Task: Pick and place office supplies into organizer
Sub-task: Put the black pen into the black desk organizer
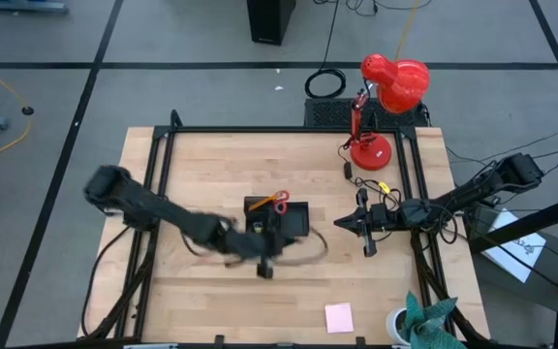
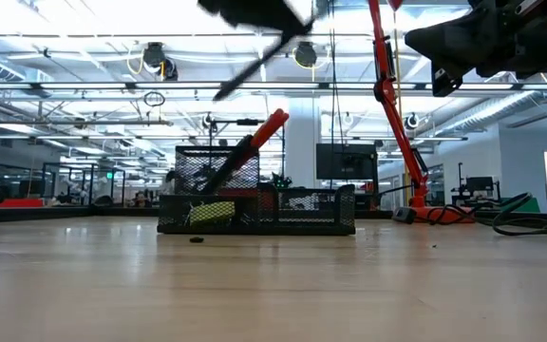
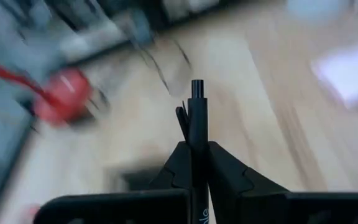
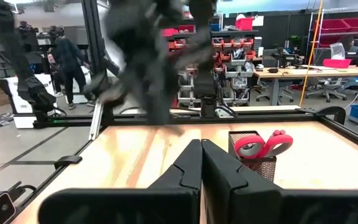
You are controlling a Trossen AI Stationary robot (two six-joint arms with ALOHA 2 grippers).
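Clamped in the left hand [image 3: 194,163], a slim black plastic pen [image 3: 197,124] points forward, just on the near side of the black mesh organizer [image 1: 277,221] mid-tabletop. Right hand [image 1: 341,222] waits clenched and empty, farther right of the organizer.

The bench [image 1: 211,310] is pale wood with a smooth, matt grain. The organizer [image 2: 254,204] is black wire mesh. The scissors [image 4: 263,144] have glossy red plastic handles. The pen [image 3: 197,124] looks like smooth black plastic. The lamp [image 1: 395,82] has a shiny red shade. The sticky-note pad [image 1: 338,317] is matt pink paper.
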